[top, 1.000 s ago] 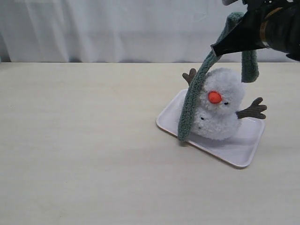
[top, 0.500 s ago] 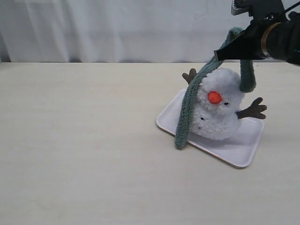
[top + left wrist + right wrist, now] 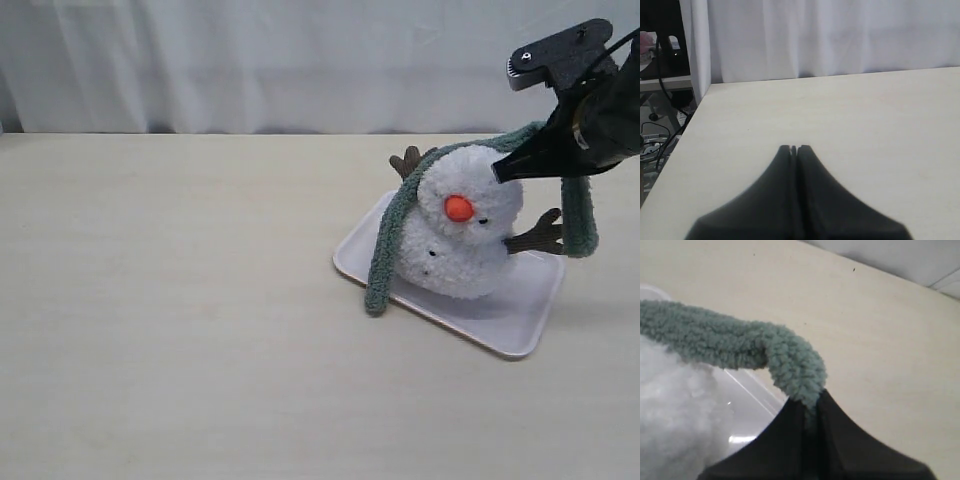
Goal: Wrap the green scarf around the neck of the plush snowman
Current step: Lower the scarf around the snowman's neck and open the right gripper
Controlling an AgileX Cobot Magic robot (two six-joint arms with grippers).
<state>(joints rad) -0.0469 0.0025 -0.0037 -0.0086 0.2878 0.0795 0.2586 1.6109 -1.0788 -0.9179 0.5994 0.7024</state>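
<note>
The plush snowman [image 3: 462, 240] sits leaning on a white tray [image 3: 510, 322], orange nose facing forward. The green scarf [image 3: 385, 250] hangs down its left side to the tray's edge, passes behind the head, and drops in a short end at the right [image 3: 580, 215]. My right gripper [image 3: 498, 176] is shut on the scarf beside the head's right side; in the right wrist view the green scarf [image 3: 740, 342] is pinched at the gripper [image 3: 810, 400], above the white snowman [image 3: 670, 425]. My left gripper [image 3: 794, 148] is shut and holds nothing, over bare table.
A white curtain [image 3: 250, 60] hangs behind the pale wooden table [image 3: 170, 330]. In the left wrist view the table edge [image 3: 685, 135] drops off to cables and a desk. One twig arm [image 3: 540, 234] sticks out right, another [image 3: 405, 161] behind the scarf.
My right gripper has moved down and to the right with the scarf. The scarf now lies lower across the back of the snowman's head, and its short end hangs farther right.
</note>
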